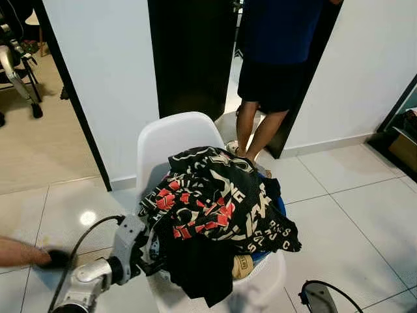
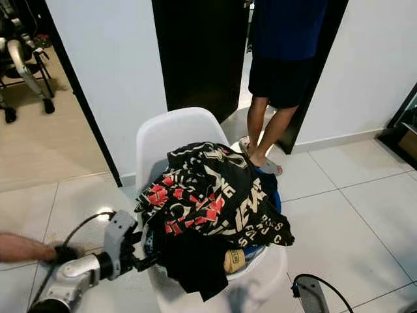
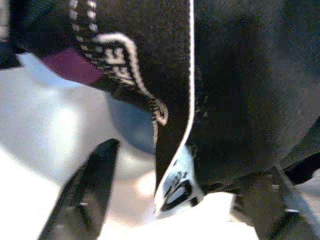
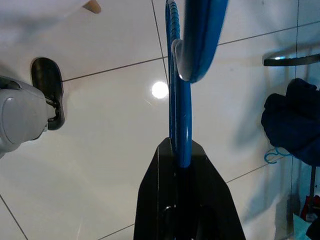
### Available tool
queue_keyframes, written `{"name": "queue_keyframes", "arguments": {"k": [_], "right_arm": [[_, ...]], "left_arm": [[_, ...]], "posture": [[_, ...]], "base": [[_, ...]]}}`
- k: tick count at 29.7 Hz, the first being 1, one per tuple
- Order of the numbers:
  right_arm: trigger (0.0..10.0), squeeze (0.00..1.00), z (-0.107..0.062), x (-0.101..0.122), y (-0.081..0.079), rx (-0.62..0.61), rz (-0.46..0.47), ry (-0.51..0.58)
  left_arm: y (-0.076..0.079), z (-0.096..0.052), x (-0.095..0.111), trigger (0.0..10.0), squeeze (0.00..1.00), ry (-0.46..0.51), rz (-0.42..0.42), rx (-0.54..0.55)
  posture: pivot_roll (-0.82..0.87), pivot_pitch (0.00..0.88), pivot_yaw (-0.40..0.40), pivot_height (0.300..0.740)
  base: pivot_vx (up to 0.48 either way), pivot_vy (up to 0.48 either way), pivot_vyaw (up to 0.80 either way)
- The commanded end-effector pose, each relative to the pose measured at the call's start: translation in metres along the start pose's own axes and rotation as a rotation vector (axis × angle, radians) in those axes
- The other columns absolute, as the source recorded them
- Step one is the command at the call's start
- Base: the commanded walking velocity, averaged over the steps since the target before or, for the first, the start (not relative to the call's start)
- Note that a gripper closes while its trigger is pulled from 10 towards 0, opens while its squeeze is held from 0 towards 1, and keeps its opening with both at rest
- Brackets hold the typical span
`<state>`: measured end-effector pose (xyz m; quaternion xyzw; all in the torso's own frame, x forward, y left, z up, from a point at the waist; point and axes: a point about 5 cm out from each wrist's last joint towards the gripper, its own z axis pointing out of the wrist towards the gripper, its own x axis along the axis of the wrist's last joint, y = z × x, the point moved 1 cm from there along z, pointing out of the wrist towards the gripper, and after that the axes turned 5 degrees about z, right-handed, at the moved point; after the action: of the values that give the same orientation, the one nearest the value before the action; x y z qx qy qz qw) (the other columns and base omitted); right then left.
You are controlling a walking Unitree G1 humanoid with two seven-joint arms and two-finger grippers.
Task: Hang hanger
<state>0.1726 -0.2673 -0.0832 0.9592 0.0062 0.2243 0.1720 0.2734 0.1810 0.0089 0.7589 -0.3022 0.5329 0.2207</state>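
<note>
A heap of clothes (image 1: 221, 202), topped by a black shirt with red and cream print, lies on a white chair (image 1: 172, 134). My left gripper (image 1: 155, 261) reaches in at the chair's left side, low against the heap. In the left wrist view the gripper (image 3: 180, 200) is open, with a white-edged black hem (image 3: 175, 150) hanging between the fingers (image 3: 85, 195) above the chair seat. In the right wrist view my right gripper (image 4: 179, 160) is shut on a blue hanger (image 4: 180, 100), held over the tiled floor. Part of my right arm (image 1: 319, 297) shows at the lower right.
A person (image 1: 264, 117) in dark shorts stands in the doorway right behind the chair. A bare leg with a dark shoe reaches in from the left, near my left arm. White walls flank the dark door. A dark garment (image 4: 295, 125) hangs by the floor in the right wrist view.
</note>
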Motion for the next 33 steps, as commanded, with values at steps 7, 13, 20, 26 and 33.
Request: {"name": "queue_keyframes", "arguments": {"k": [7, 13, 20, 26, 33], "right_arm": [[10.0, 0.00, 0.000, -0.001, 0.003, -0.010, -0.012, 0.002], [10.0, 0.00, 0.000, 0.000, 0.002, -0.011, -0.011, 0.005], [10.0, 0.00, 0.000, 0.002, 0.002, -0.011, -0.008, 0.008], [10.0, 0.00, 0.000, 0.004, 0.001, -0.008, -0.001, 0.012], [10.0, 0.00, 0.000, 0.008, 0.000, -0.002, 0.010, 0.018]], "left_arm": [[0.006, -0.004, -0.006, 0.0, 0.00, 0.012, -0.028, -0.060], [-0.001, -0.010, -0.004, 0.0, 0.00, 0.012, 0.016, -0.056], [-0.017, -0.030, 0.014, 0.0, 0.00, 0.087, -0.018, -0.141], [-0.023, -0.063, 0.045, 0.0, 0.00, 0.168, -0.047, -0.314], [-0.009, -0.096, 0.084, 0.0, 0.00, 0.258, -0.051, -0.562]], "posture": [[-0.13, 0.115, -0.039, 0.740], [-0.13, 0.108, -0.038, 0.740], [-0.12, 0.102, -0.036, 0.740], [-0.10, 0.089, -0.033, 0.740], [-0.08, 0.061, -0.030, 0.740]], "base": [[0.000, 0.000, 0.00], [0.000, 0.000, 0.00], [0.000, 0.000, 0.00], [0.000, 0.000, 0.00], [0.000, 0.000, 0.00]]}}
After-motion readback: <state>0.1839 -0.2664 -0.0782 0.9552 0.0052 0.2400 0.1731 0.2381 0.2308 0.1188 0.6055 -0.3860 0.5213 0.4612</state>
